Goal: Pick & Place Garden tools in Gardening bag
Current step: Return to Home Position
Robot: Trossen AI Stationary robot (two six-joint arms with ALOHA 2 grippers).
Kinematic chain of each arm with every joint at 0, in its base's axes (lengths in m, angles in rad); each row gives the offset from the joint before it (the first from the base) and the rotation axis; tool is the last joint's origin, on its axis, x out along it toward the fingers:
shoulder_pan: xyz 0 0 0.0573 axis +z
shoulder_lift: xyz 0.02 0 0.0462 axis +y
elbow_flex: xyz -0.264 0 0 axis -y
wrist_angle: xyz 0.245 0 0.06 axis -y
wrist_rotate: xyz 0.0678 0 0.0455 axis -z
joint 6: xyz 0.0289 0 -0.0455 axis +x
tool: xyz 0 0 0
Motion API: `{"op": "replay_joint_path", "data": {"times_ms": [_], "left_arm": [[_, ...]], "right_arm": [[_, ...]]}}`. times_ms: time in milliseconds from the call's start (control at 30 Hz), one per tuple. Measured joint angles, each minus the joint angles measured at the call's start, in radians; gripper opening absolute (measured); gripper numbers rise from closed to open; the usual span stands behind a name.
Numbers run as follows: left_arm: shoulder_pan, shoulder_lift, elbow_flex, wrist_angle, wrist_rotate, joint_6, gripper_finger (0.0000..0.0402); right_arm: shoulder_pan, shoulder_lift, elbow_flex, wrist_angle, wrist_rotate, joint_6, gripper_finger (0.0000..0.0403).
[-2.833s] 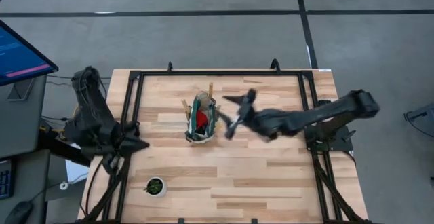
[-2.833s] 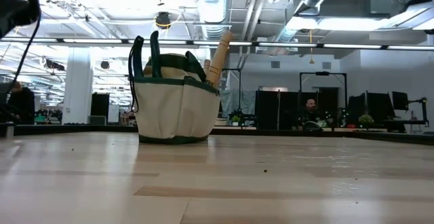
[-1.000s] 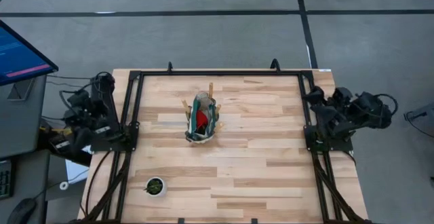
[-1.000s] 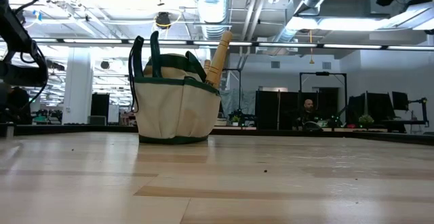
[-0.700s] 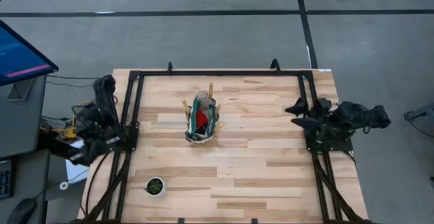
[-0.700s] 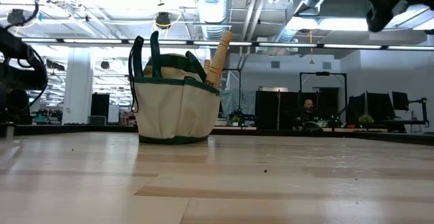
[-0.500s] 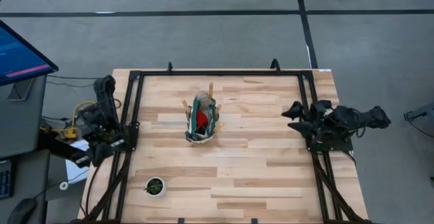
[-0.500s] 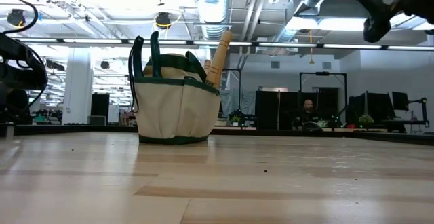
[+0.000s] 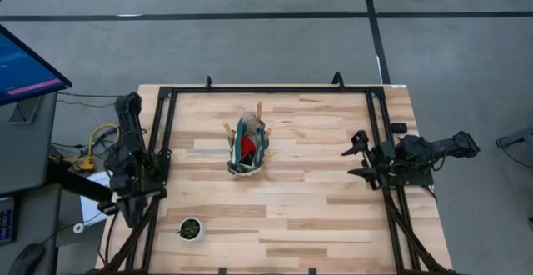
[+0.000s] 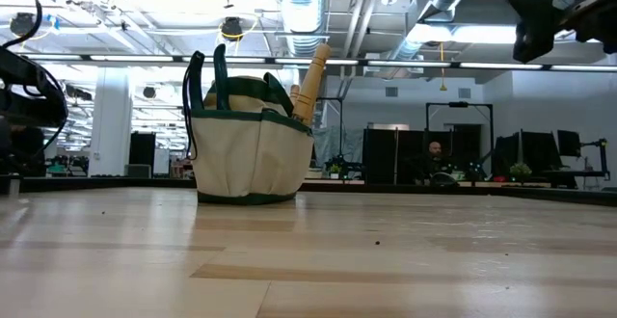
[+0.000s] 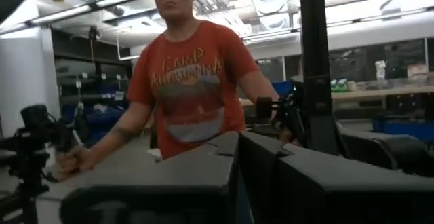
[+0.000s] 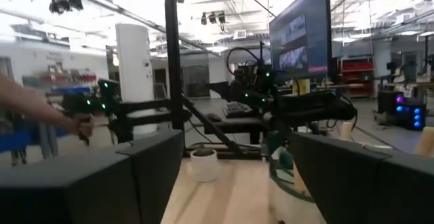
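Observation:
The gardening bag (image 9: 248, 147) stands upright on its base at the middle of the table, cream with dark green trim in the low view (image 10: 251, 154). Garden tools sit in it: wooden handles (image 9: 259, 110) stick up out of it, one leaning to the right (image 10: 310, 82), and a red item (image 9: 247, 146) shows inside. My left gripper (image 9: 133, 213) hangs shut over the table's left rail, far from the bag, with its fingers together in its wrist view (image 11: 237, 176). My right gripper (image 9: 357, 156) stands open over the right rail, pointing toward the bag with nothing between its fingers (image 12: 237, 146).
A small round white pot with green (image 9: 191, 228) stands near the table's front left. A black frame (image 9: 275, 90) runs around the tabletop. A monitor (image 9: 25, 62) stands left of the table. A person in an orange shirt (image 11: 183, 81) stands in the room beyond.
Both arms have folded down toward their bases. My left gripper has sunk and swung toward the near edge, staying shut. My right gripper has sunk, rolled, and now reaches out level over the right rail, staying open. The bag and its tools have not moved.

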Motion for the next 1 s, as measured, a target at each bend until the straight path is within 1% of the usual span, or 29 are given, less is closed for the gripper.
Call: {"op": "replay_joint_path", "data": {"times_ms": [67,167,200,333,400,467,667,1000], "left_arm": [[0.000,0.000,0.000,-0.011,-0.017,-0.031,0.0003],[0.000,0.000,0.000,-0.084,-0.054,-0.093,0.0003],[0.000,0.000,0.000,-0.110,-0.062,-0.086,0.0003],[0.000,-0.016,0.000,-0.236,-0.065,0.028,0.0004],[0.000,-0.037,0.000,-0.280,-0.066,0.039,0.0008],[0.000,-0.065,0.000,-0.320,-0.065,0.016,0.0012],[0.000,-0.071,0.000,-0.365,-0.061,-0.006,0.0017],[0.000,-0.070,0.000,-0.363,-0.081,-0.010,0.0019]], "right_arm": [[0.000,0.000,0.000,-0.012,0.000,-0.031,0.0265],[0.000,0.000,0.000,-0.056,0.000,-0.067,0.0265],[0.000,0.000,0.000,-0.064,0.000,-0.067,0.0265],[-0.001,0.000,0.000,-0.109,0.000,-0.065,0.0265],[-0.001,0.000,0.000,-0.139,0.001,-0.052,0.0265],[-0.002,0.000,0.000,-0.179,0.002,-0.035,0.0265],[-0.009,0.000,-0.001,-0.228,0.004,-0.040,0.0265],[-0.055,0.000,-0.001,-0.243,0.024,-0.046,0.0265]]}}
